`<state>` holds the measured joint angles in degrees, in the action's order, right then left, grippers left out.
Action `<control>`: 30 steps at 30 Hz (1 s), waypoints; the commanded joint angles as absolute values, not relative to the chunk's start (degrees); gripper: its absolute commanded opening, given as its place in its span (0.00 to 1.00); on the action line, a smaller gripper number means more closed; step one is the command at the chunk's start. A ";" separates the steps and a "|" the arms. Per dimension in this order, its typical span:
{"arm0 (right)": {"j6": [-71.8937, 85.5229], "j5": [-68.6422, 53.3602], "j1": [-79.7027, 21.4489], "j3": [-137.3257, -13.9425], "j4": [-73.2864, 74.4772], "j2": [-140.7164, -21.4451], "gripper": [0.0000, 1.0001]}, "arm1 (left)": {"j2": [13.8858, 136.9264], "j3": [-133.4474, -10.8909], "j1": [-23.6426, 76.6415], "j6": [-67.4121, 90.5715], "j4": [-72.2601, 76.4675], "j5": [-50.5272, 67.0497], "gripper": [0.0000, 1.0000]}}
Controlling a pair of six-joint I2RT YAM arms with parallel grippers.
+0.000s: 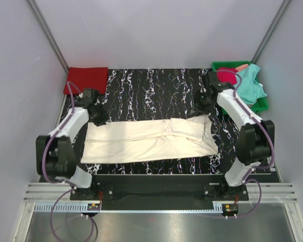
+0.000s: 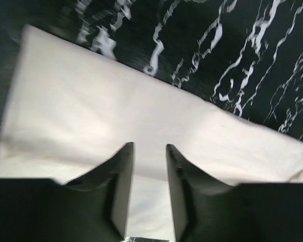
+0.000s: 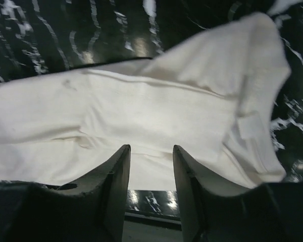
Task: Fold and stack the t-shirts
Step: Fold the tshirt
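Note:
A large cream-white t-shirt lies folded into a long band across the black marbled table. My left gripper hovers over its far left edge, jaws open with only cloth below. Over the shirt's far right corner, my right gripper is open too and holds nothing. The cream-white t-shirt has a sleeve flap turned up at the right. A folded red t-shirt rests at the back left. The teal t-shirt and the crimson t-shirt lie bunched in the tray.
A green plastic tray stands at the back right corner, with teal cloth hanging over its right side. Grey walls close in the table on three sides. The arm bases sit at the near edge.

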<state>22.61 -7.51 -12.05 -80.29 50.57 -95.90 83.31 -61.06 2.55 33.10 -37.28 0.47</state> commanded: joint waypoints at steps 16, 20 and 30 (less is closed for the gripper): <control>22.76 -21.45 -18.72 -102.57 43.32 -120.59 0.46 | 104.67 -68.36 21.52 33.04 -16.45 32.94 0.34; 21.89 -16.19 -18.46 -100.03 47.10 -116.99 0.39 | 110.38 -73.63 26.71 35.77 -13.01 34.45 0.34; 24.87 -18.28 -8.37 -77.88 42.89 -99.68 0.26 | 117.50 -77.34 33.31 38.76 -11.07 30.59 0.29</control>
<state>24.01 -17.56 -12.25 -81.73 44.97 -105.06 116.55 -74.91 32.95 37.56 -13.41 31.07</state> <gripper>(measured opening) 0.278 0.304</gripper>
